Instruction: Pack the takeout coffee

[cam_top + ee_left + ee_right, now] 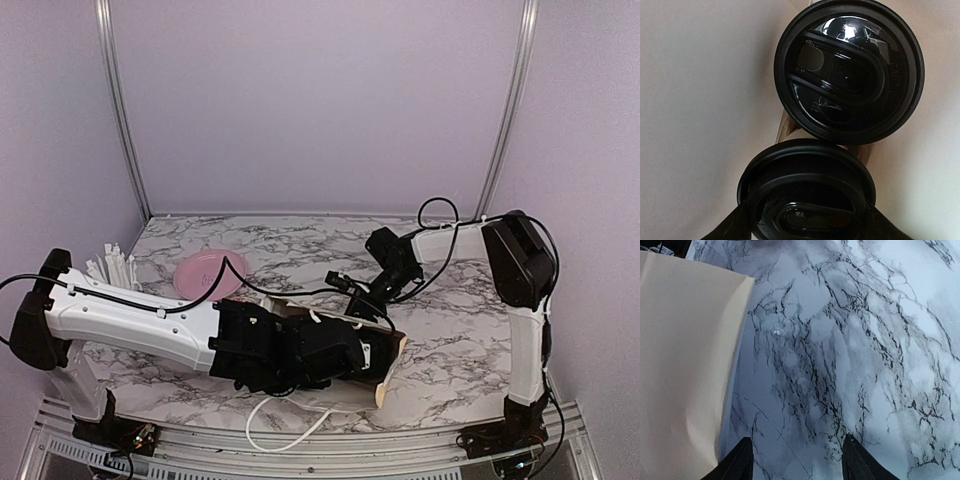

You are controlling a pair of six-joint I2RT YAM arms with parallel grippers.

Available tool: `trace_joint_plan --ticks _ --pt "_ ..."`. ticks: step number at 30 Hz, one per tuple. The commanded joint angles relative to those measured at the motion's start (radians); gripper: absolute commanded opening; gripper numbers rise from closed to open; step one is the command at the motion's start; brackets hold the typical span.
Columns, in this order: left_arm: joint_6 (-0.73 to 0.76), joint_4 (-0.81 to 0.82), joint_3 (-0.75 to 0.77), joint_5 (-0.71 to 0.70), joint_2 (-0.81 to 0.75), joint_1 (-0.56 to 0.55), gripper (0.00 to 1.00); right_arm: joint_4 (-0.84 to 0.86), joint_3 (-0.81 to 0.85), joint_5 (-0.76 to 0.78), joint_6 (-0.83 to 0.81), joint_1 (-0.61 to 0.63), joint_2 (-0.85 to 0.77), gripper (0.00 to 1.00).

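Note:
In the left wrist view I look down on two takeout coffee cups with round black lids, inside a tan paper bag (700, 100). The far cup (850, 70) stands free. The near cup (807, 180) sits between the fingers of my left gripper (806, 214), which press against its sides just under the lid. A strip of brown tray (786, 131) shows between the two lids. In the top view my left wrist (290, 350) reaches into the bag (388, 365). My right gripper (797, 440) hangs open over bare marble, just behind the bag's back wall.
A pink plate (205, 272) lies at the back left of the marble table (460, 340), with white straws (112, 265) sticking up beside it. The bag's white handle (290, 432) loops along the near edge. The right arm (520, 260) arches over the right side.

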Motion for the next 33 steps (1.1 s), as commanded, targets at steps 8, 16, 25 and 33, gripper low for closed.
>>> trace_joint_plan --ticks 8,16,25,33 --pt "0.001 -0.015 -0.02 0.083 0.006 0.035 0.47 -0.074 0.053 -0.024 -0.024 0.008 0.016 0.59" --pt "0.002 -0.1 0.072 0.227 0.015 0.083 0.47 -0.118 0.068 0.045 -0.035 -0.118 -0.076 0.63" --pt "-0.014 -0.227 0.198 0.419 0.099 0.14 0.47 -0.127 -0.014 0.089 -0.038 -0.191 -0.218 0.64" --pt "-0.04 -0.348 0.312 0.512 0.15 0.156 0.46 -0.121 -0.066 0.083 -0.043 -0.207 -0.268 0.64"
